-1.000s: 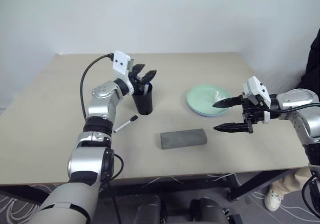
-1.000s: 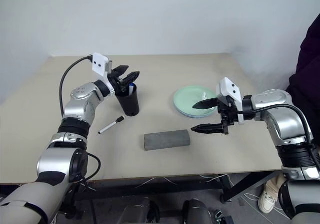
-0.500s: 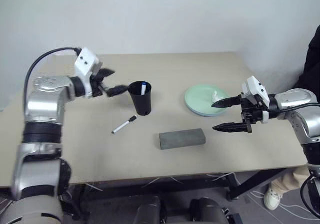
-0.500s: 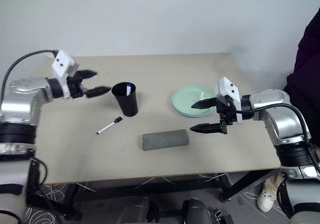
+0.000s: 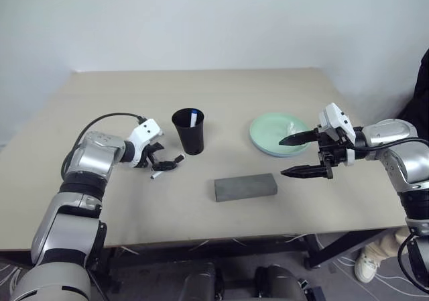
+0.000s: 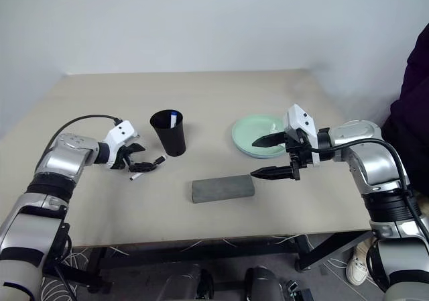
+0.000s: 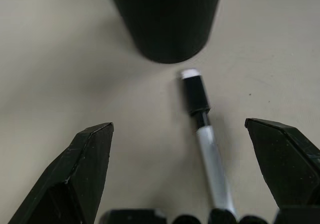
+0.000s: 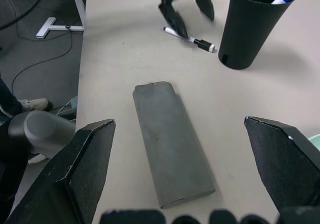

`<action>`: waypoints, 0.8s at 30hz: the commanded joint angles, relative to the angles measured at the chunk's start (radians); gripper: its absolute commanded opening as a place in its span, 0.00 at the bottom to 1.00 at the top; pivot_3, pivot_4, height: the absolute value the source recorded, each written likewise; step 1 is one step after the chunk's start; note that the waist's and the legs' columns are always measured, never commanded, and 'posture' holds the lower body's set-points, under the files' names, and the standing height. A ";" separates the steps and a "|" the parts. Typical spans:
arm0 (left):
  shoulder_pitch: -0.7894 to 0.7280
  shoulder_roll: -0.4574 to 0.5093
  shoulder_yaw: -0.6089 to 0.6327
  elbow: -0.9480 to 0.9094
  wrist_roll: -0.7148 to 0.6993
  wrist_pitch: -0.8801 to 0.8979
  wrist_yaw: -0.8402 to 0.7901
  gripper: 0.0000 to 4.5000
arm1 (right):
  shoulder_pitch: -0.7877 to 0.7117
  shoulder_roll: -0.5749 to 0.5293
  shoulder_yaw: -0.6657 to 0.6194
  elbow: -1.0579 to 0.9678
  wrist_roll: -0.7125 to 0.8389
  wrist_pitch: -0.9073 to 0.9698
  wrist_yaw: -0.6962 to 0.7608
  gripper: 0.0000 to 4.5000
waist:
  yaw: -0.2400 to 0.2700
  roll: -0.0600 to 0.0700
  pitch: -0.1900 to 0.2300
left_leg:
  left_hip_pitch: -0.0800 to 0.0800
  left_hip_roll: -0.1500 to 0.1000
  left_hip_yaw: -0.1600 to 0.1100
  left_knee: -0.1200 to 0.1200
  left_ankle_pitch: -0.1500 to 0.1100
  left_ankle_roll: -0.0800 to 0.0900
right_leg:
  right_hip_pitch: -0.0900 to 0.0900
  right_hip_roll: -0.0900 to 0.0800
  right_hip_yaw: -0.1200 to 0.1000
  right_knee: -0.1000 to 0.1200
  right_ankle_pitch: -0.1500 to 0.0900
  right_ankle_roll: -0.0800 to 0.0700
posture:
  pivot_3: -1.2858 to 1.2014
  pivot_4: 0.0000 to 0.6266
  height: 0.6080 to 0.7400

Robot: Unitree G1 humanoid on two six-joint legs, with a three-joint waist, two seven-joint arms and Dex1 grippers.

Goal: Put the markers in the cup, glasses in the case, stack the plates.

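Left gripper point(image 7: 187, 184) spread wide astride black-capped marker point(image 7: 205, 136) beside cup point(image 5: 189, 132), poised to pinch it; right gripper point(image 5: 303, 155) agape, idle above case point(image 5: 245, 186).

The left gripper's point(image 7: 182, 184) two black fingers point(image 7: 85, 169) stood wide apart either side of the black-capped marker point(image 7: 202, 134) — its cap end lay near the black cup's point(image 7: 165, 19) base.

The beige table point(image 5: 100, 200) carries a black cup point(image 5: 190, 133), a black-capped marker point(image 5: 167, 165), a grey case point(image 5: 245, 187) and a mint-green plate point(image 5: 268, 135).
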 commanded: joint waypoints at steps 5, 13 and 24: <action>-0.070 -0.055 -0.016 0.112 0.060 -0.073 0.011 0.99 | -0.016 -0.004 -0.021 -0.007 0.004 -0.010 0.001 1.00 | -0.004 0.000 0.000 | -0.007 0.000 0.002 0.009 0.000 0.001 | -0.004 0.000 0.000 0.003 0.001 0.001 | 0.52 0.00 0.72; -0.072 -0.059 -0.024 0.145 0.080 -0.069 -0.010 0.49 | -0.011 -0.003 -0.023 -0.010 0.005 -0.009 -0.006 1.00 | -0.004 0.000 0.000 | -0.007 0.001 0.000 0.015 -0.005 0.010 | -0.003 -0.001 -0.001 -0.001 0.009 0.000 | 0.52 0.00 0.72; -0.039 -0.012 -0.023 0.056 0.076 -0.060 -0.106 0.03 | -0.017 0.001 -0.020 -0.006 0.004 -0.013 -0.006 1.00 | -0.006 0.000 0.000 | -0.006 0.002 -0.003 0.016 -0.005 0.009 | -0.005 -0.001 -0.006 -0.001 0.013 -0.004 | 0.52 0.00 0.72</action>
